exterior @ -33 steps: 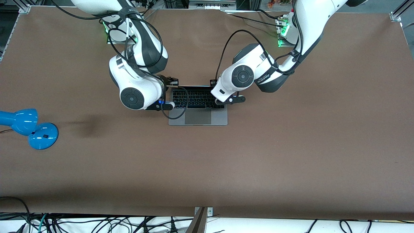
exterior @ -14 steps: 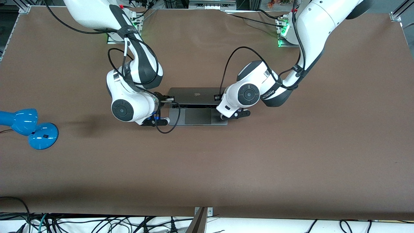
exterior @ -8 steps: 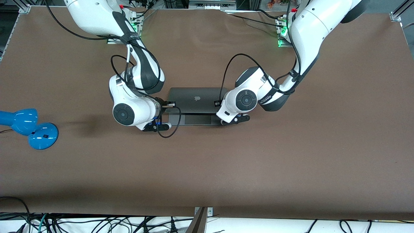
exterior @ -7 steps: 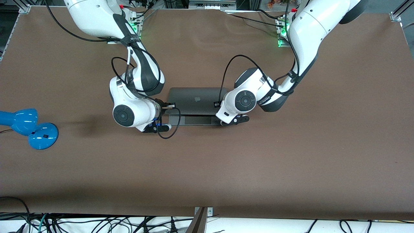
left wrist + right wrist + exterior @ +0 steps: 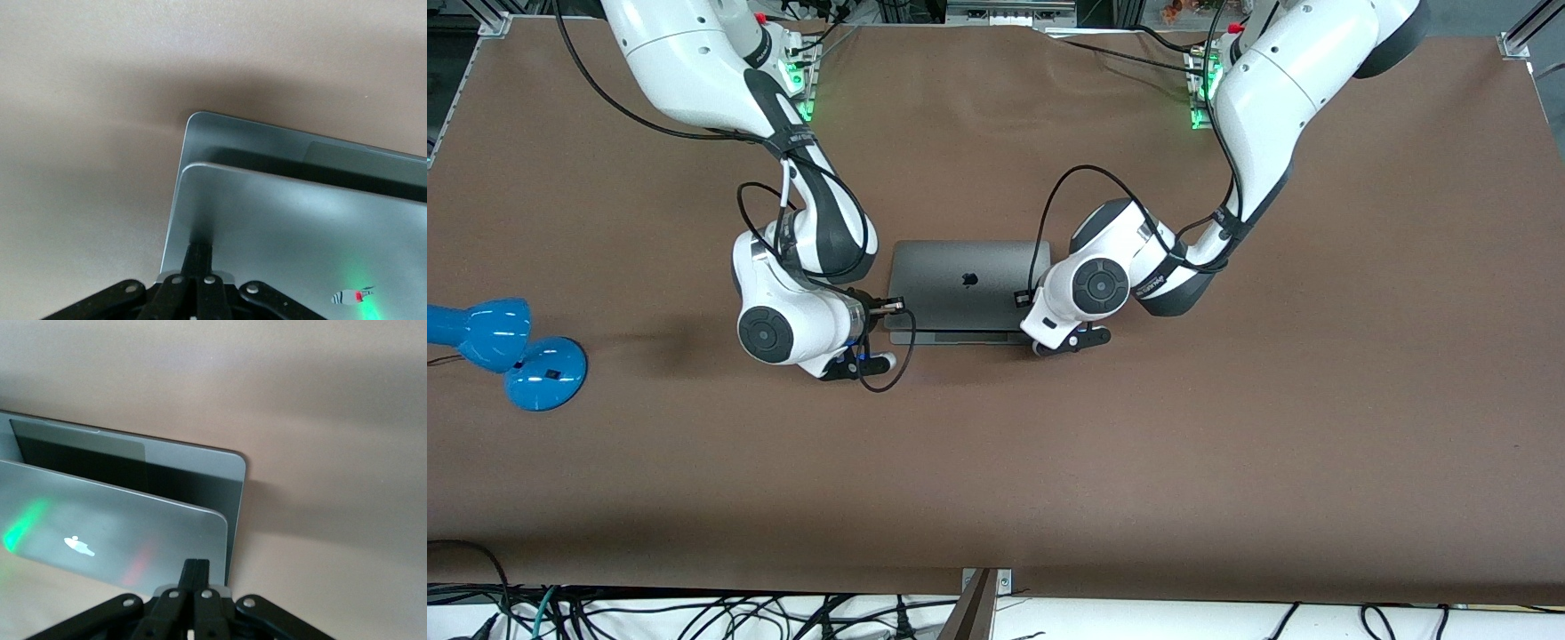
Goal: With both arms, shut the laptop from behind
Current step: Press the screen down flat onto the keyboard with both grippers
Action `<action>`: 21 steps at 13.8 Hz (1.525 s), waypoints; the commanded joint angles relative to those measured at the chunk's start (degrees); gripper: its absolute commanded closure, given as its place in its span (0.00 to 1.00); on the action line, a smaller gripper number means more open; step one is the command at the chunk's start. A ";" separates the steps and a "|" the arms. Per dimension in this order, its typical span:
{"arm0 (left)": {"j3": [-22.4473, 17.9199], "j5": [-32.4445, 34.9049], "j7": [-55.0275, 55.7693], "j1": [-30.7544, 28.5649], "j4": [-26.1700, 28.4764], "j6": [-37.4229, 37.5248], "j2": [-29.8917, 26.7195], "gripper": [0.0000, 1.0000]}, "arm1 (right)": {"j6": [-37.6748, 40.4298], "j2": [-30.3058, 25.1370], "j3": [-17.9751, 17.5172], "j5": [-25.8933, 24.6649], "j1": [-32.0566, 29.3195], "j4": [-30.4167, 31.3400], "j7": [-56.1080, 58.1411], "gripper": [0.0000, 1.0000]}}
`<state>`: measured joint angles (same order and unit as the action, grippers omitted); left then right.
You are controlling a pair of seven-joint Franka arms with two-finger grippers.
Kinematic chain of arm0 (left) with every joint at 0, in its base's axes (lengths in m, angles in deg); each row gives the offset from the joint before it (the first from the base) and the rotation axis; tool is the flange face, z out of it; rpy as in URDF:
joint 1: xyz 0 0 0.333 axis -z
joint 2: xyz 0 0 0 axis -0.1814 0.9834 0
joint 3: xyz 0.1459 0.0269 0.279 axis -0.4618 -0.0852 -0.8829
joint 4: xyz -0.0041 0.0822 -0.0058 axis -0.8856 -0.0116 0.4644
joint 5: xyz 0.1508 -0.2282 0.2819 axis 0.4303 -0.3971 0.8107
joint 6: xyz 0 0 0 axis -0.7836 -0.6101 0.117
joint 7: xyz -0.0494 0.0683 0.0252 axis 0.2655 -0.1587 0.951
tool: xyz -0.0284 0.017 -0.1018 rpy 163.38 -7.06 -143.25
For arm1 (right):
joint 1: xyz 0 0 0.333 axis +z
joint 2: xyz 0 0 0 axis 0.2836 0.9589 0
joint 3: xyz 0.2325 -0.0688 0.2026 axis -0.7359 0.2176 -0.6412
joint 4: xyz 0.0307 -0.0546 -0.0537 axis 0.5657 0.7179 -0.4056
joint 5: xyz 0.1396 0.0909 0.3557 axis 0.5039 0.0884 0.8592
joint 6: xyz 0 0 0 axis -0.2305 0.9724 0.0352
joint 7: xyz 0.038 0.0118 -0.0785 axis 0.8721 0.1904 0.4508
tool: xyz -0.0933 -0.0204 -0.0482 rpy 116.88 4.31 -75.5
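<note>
The space-grey laptop (image 5: 967,280) lies mid-table with its lid tilted low over its base. Only a thin strip of the base shows at the edge nearer the front camera. My right gripper (image 5: 893,305) is shut, with its fingertips on the lid's corner toward the right arm's end. In the right wrist view the shut gripper (image 5: 196,566) rests on the lid (image 5: 100,520) near its edge. My left gripper (image 5: 1020,299) is shut on nothing, at the lid's corner toward the left arm's end. In the left wrist view this gripper (image 5: 199,251) touches the lid (image 5: 300,227).
A blue desk lamp (image 5: 507,347) lies near the table edge at the right arm's end. Black cables loop from both wrists beside the laptop. The brown table (image 5: 1049,462) stretches wide toward the front camera.
The laptop lid has come down from upright to nearly flat, covering the keyboard and trackpad. Both grippers moved with it toward the front camera and lower.
</note>
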<state>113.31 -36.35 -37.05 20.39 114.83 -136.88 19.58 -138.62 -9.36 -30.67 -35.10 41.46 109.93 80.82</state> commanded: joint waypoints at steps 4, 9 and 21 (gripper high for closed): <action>-0.51 3.14 0.44 1.05 -2.08 -0.92 2.25 1.00 | -5.29 3.71 -0.44 -0.56 0.50 -1.53 1.78 1.00; -1.91 3.92 0.53 2.27 -1.99 -3.20 3.39 1.00 | -7.49 5.03 -0.53 -0.56 1.03 -1.53 2.21 1.00; -3.06 3.93 0.45 3.51 -1.99 -4.79 4.36 1.00 | -9.00 5.91 -0.62 -0.21 1.47 -2.15 3.63 0.80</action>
<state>111.27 -34.25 -37.04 22.42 114.54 -140.41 22.38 -148.09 -3.96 -31.03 -35.09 42.97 109.56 84.11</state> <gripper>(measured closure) 0.991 0.982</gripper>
